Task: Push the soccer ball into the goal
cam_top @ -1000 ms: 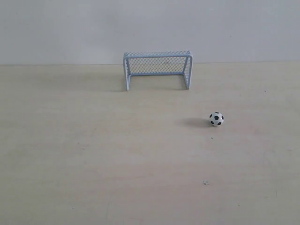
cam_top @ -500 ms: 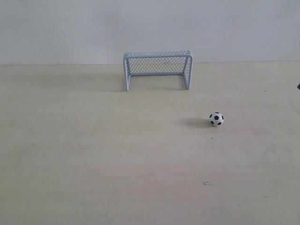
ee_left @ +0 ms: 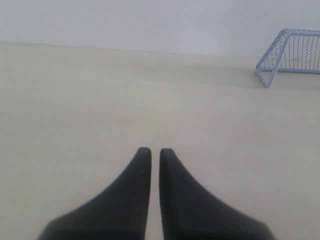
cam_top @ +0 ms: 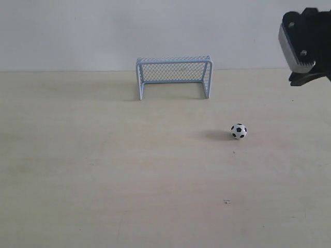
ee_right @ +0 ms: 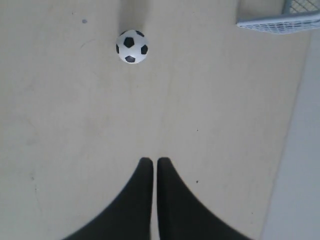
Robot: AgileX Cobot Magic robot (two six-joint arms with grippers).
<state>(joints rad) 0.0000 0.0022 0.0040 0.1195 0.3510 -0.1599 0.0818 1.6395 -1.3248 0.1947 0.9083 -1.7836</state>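
R arm (cam_top: 307,44) entered top-right; 1 soccer ball (cam_top: 238,131), 1 goal (cam_top: 174,61).

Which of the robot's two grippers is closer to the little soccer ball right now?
Right. The right gripper has the soccer ball ahead of it, not touching. The left gripper sees only a corner of the goal, no ball.

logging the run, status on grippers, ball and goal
Left gripper shut, empty. Right gripper shut, empty, not touching the soccer ball. Ball outside the goal. Nothing in between.
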